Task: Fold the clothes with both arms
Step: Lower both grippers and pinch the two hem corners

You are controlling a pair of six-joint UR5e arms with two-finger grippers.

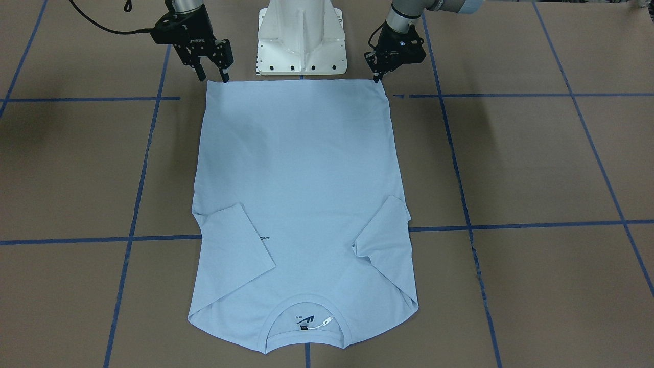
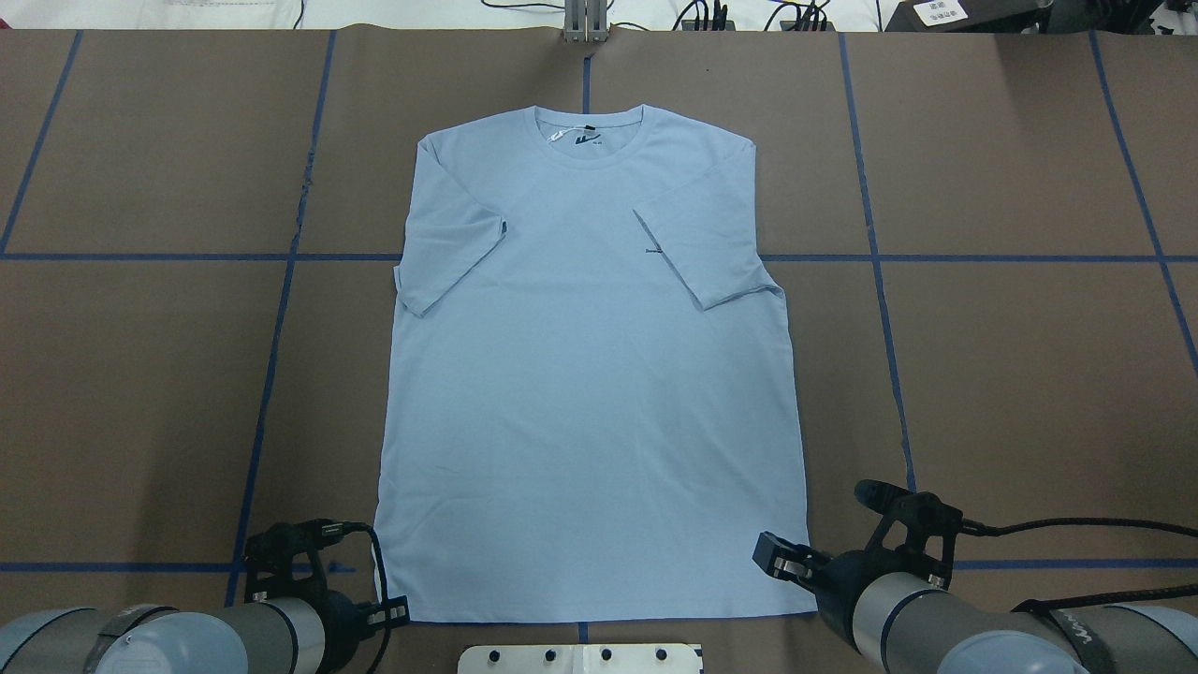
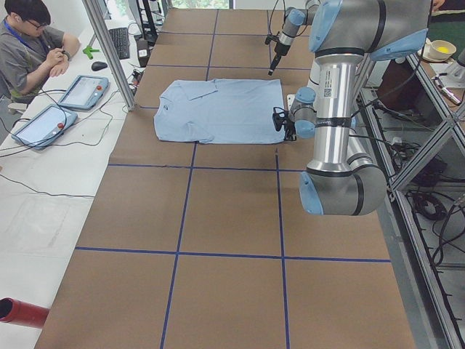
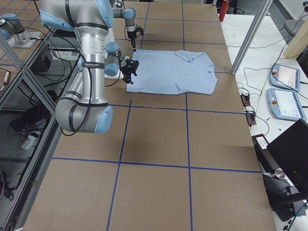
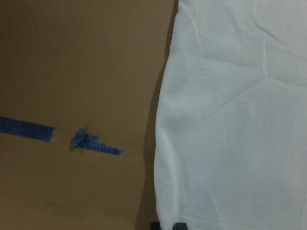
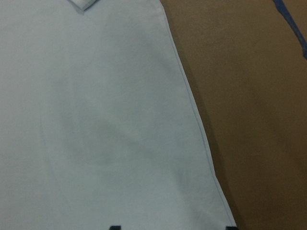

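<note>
**Both claws at the hem, shirt lying flat**

Nearest the robot, beside the white pedestal base (image 1: 301, 41), the right claw (image 1: 213, 76) stands wide apart over one corner of the hem; the left claw (image 1: 378, 76) sits at the other corner with its fingers drawn narrow, almost together, and I cannot tell whether cloth lies between them; the light blue T-shirt (image 1: 301, 179) lies spread face-up on the brown surface (image 1: 536, 163), which is crossed by blue tape lines (image 1: 511, 95); farther out, both sleeves (image 1: 240, 240) are turned inward over the chest; farthest from the robot is the ribbed collar (image 1: 305, 332), with the neck label (image 1: 306, 320) showing inside.
</note>
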